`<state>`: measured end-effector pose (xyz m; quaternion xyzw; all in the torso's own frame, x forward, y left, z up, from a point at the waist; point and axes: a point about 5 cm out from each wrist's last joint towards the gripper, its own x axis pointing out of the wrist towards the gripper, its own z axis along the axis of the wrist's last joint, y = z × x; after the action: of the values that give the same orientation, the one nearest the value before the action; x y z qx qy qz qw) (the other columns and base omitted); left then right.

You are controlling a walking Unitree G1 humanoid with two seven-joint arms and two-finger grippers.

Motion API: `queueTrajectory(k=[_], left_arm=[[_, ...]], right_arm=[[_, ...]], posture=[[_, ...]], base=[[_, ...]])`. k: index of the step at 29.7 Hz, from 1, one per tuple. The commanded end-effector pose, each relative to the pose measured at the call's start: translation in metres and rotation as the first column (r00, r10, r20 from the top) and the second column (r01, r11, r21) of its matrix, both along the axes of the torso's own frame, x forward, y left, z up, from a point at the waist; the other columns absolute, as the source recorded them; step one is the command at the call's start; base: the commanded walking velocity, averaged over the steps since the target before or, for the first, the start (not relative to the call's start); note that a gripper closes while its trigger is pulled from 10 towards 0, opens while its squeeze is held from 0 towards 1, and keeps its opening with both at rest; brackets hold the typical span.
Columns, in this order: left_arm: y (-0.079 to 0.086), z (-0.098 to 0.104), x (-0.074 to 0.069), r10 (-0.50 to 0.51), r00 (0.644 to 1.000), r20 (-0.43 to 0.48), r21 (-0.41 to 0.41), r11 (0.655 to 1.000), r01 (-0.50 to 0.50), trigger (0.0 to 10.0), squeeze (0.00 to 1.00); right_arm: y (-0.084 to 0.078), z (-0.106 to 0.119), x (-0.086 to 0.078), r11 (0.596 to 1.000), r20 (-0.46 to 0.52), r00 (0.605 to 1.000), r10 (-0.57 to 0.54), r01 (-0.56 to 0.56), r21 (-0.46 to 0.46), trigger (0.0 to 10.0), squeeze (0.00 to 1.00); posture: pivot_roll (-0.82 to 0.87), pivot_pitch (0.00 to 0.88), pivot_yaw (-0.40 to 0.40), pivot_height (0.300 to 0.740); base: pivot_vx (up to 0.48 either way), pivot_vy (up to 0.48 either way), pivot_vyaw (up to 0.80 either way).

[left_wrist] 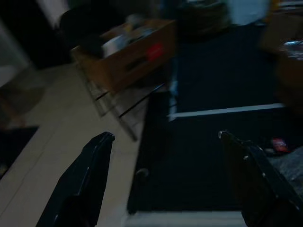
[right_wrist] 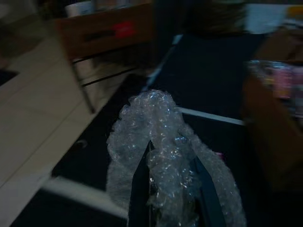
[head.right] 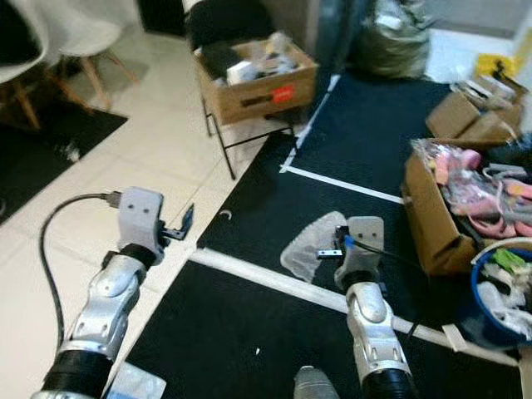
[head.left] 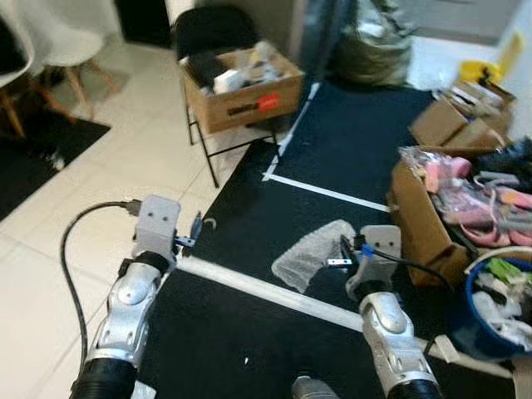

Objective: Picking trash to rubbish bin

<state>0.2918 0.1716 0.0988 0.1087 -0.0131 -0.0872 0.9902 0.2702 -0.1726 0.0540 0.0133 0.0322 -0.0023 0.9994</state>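
right gripper (right_wrist: 165, 189) clamping bubble wrap (right_wrist: 165, 142), holding it above black mat (head.left: 349, 141), near blue bin (head.left: 490, 320) at robot's right. left gripper (left_wrist: 165, 179) hovering over mat edge, fingers spread wide, gripping nothing.

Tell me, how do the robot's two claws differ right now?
The left gripper is open, its fingers spread wide with nothing between them, held over the edge of the black mat. The right gripper is shut on a crumpled piece of bubble wrap, carried above the mat. Both have two long black fingers on silver arms.
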Motion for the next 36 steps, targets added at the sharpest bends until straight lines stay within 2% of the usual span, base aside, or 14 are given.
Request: queueTrajectory(k=[1, 5, 7, 13, 26, 36], left_arm=[[0.003, -0.002, 0.002, -0.013, 1.000, -0.022, 0.026, 1.000, 0.013, 10.0, 0.00], [0.004, -0.002, 0.004, -0.004, 0.999, -0.035, 0.008, 1.000, 0.004, 10.0, 0.00], [0.006, -0.001, 0.004, 0.031, 0.999, -0.036, -0.058, 0.998, -0.033, 10.0, 0.00], [0.013, 0.002, 0.006, 0.106, 0.994, -0.029, -0.135, 0.985, -0.109, 10.0, 0.00], [0.010, 0.004, 0.005, 0.100, 0.995, -0.010, -0.134, 0.986, -0.101, 10.0, 0.00], [0.006, 0.005, 0.005, 0.081, 0.997, -0.006, -0.130, 0.988, -0.081, 10.0, 0.00]], right_arm=[[0.001, -0.002, -0.001, 1.000, 0.000, 1.000, -0.008, 0.008, -0.003, 10.0, 0.00], [0.001, -0.002, -0.003, 1.000, 0.004, 1.000, -0.006, 0.006, -0.003, 10.0, 0.00], [-0.001, 0.001, -0.001, 1.000, 0.017, 1.000, -0.008, 0.008, 0.009, 10.0, 0.00], [-0.003, 0.004, 0.006, 0.999, 0.013, 1.000, 0.016, -0.016, 0.035, 10.0, 0.00], [-0.002, 0.002, 0.015, 0.998, -0.019, 0.998, 0.062, -0.061, 0.029, 10.0, 0.00], [-0.005, 0.001, 0.014, 0.997, -0.023, 0.997, 0.068, -0.068, 0.025, 10.0, 0.00]], posture=[[-0.06, 0.023, 0.081, 0.740], [-0.06, 0.023, 0.084, 0.740], [-0.06, 0.021, 0.077, 0.740], [-0.06, 0.007, 0.051, 0.740], [-0.05, 0.005, 0.013, 0.740], [-0.05, 0.003, 0.011, 0.740]], base=[[0.000, 0.000, -0.80], [0.000, 0.000, -0.80], [0.000, 0.000, -0.40], [0.000, 0.000, 0.00], [0.000, 0.000, 0.00], [0.261, 0.000, 0.00]])
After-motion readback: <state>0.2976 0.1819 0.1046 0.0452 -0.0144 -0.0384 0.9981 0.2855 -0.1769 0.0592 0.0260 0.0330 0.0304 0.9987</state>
